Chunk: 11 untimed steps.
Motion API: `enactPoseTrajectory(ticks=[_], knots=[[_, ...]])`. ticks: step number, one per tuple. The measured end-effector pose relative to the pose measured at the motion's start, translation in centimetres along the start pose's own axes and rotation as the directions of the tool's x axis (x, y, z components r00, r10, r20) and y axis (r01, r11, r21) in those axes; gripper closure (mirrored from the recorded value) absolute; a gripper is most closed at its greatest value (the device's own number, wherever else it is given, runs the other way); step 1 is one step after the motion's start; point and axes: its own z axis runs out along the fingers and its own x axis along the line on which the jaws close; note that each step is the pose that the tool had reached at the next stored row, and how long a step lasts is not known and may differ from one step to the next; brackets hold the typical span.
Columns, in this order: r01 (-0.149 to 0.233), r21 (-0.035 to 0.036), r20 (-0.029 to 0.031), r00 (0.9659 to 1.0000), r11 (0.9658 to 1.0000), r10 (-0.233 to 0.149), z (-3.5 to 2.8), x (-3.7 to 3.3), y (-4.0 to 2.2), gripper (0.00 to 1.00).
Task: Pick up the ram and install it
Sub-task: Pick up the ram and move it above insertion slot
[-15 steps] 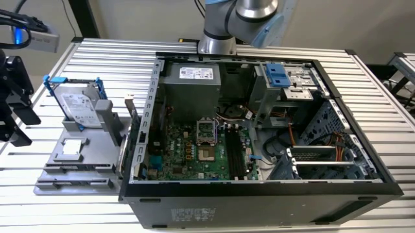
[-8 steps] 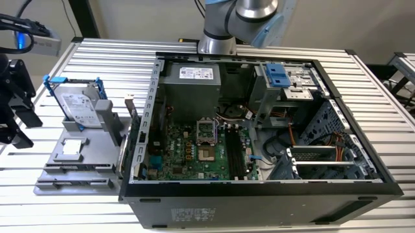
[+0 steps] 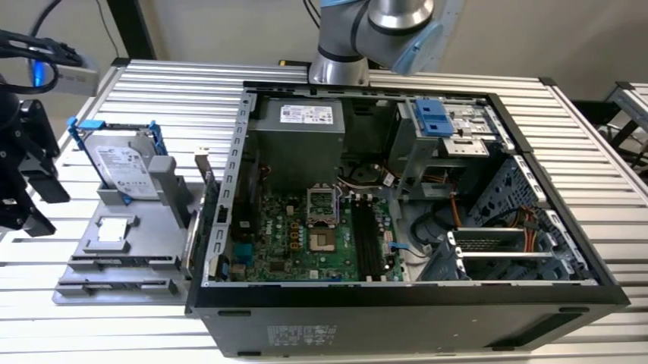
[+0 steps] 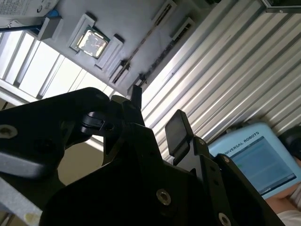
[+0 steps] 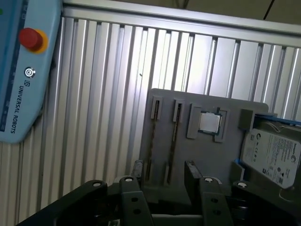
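Pincer of black metal stands wide open, holding nothing, near the ram, a long thin dark-green stick set on edge in a slotted grey plastic tray, beside a square silver processor chip.

- The exterior view sits high, looking down across the table into the open computer case, with the parts holder by the table's edge at the exterior view's left.
- The first wrist view looks past the gripper, close above the holder.
- The second wrist view shares that holder, seen slantwise.
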Motion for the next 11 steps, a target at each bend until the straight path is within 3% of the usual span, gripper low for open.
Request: enactPoseTrajectory(ticks=[11], knots=[[-0.016,-0.0011,-0.0068,0.9999,0.9999,0.016,1.24,-0.02,0.0,0.0]])
